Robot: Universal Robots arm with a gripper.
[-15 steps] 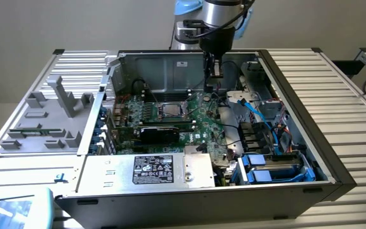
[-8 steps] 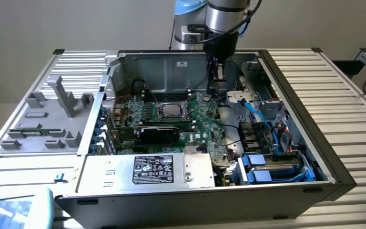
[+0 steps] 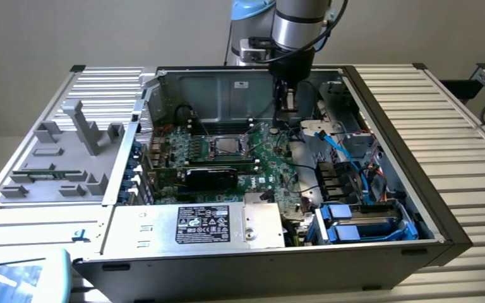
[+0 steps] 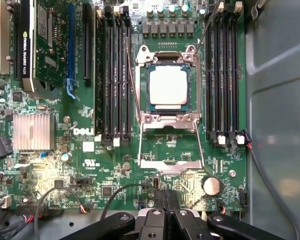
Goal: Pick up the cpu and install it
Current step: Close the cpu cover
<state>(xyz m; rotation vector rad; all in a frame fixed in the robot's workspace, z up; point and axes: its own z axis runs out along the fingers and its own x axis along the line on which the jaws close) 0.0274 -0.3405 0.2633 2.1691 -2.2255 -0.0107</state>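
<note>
Hovering over the green motherboard (image 4: 110,170) inside the open computer case (image 3: 217,95), the gripper (image 4: 166,196) has its dark fingers (image 4: 162,205) pressed together with nothing between them. The cpu (image 4: 168,86) lies flat in the socket frame (image 4: 167,119), square to it, between two banks of black memory slots (image 4: 112,75); its top is a matte silver-grey plate with a thin dark border around it. The hinged load plate (image 4: 170,165) of bright stamped metal is swung open and is tilted up off the board at the socket's edge, its thin wire levers splayed to either side. Judgement: the chip is already placed and the step in hand is the seating end of the install, with the retention not yet closed. Any further contact here calls for a straight, light approach, since the plate is thin and springy and the chip sits loose. Near the fingers a shiny coin cell (image 4: 211,185) sits on the board; a finned aluminium heatsink (image 4: 33,131) stands well apart. The case rests on a ribbed metal worktop (image 3: 444,126)
</note>
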